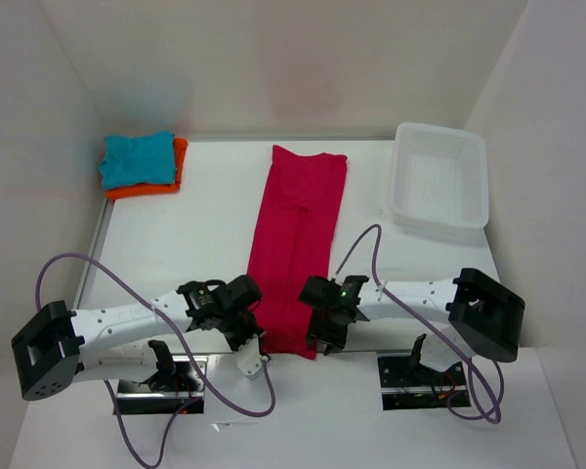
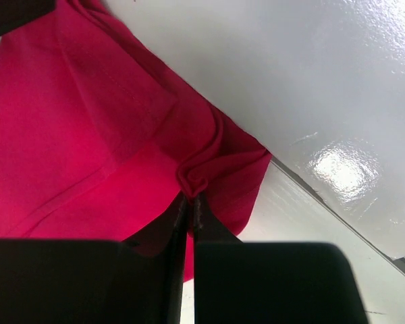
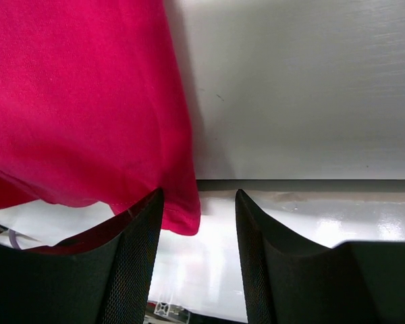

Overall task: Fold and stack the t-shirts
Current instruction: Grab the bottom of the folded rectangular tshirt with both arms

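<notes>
White bench [image 1: 195, 234] between white walls carries a long pink-red cloth t-shirt [image 1: 298, 239], folded into a narrow strip down the middle with its near hem at the front edge. The left end effector [image 2: 190, 202] is closed, pinching a bunched fold at the hem's left corner. The right end effector [image 3: 199, 197] stands open astride the right corner, unclamped. A teal-blue folded t-shirt [image 1: 137, 158] lies on an orange folded t-shirt [image 1: 166, 186] at the far left.

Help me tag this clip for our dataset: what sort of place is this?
Probably a robotics lab test cell: a white table boxed in by plain white walls, a left arm and right arm bolted at its near edge, and a pink-red t-shirt laid out on it.
</notes>
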Tool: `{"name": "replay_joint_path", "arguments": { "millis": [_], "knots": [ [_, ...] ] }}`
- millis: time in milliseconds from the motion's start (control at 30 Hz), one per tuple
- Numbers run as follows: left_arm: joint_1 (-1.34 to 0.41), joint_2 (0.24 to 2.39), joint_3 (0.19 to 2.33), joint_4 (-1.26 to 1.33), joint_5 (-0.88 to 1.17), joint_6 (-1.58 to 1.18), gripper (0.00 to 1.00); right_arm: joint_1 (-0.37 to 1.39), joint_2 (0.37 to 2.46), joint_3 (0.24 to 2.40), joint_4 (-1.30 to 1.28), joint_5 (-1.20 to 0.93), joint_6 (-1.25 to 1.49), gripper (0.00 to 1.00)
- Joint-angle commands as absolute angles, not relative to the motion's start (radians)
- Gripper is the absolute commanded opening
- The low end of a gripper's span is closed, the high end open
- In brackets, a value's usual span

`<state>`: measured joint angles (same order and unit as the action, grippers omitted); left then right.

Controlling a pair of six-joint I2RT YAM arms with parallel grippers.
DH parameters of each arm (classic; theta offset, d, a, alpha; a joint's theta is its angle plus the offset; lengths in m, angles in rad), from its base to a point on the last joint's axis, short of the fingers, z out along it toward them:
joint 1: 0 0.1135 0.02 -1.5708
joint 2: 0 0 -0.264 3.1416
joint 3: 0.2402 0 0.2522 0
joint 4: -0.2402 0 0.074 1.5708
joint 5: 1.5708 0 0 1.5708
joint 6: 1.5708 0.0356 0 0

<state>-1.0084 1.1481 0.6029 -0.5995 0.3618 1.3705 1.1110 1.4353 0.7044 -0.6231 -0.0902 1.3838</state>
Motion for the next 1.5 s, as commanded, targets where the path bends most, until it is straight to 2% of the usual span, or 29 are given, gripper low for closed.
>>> {"name": "replay_joint_path", "arguments": {
  "millis": [0, 367, 600, 700, 900, 1133, 1467],
  "knots": [
    [-1.003, 1.126, 0.644, -0.598, 0.38, 1.319, 0.02, 1.126, 1.511, 0.733, -0.356, -0.092, 1.425, 0.51],
    [-1.003, 1.088, 0.634, -0.627, 0.39, 1.29, 0.02, 1.164, 1.523, 0.782, -0.342, -0.101, 1.46, 0.51],
    [-1.003, 1.078, 0.624, -0.627, 0.39, 1.29, 0.02, 1.198, 1.545, 0.916, -0.52, 0.018, 1.439, 0.51],
    [-1.003, 1.069, 0.615, -0.637, 0.39, 1.29, 0.02, 1.198, 1.481, 0.939, -0.599, 0.083, 1.454, 0.48],
    [-1.003, 1.069, 0.606, -0.637, 0.39, 1.29, 0.02, 1.207, 1.368, 0.917, -0.666, 0.15, 1.492, 0.48],
    [-1.003, 1.069, 0.606, -0.637, 0.39, 1.299, 0.02, 1.245, 1.393, 0.894, -0.699, 0.127, 1.515, 0.48],
    [-1.003, 1.06, 0.606, -0.646, 0.399, 1.299, 0.02, 1.267, 1.367, 0.821, -0.693, 0.075, 1.542, 0.56]
  ]
}}
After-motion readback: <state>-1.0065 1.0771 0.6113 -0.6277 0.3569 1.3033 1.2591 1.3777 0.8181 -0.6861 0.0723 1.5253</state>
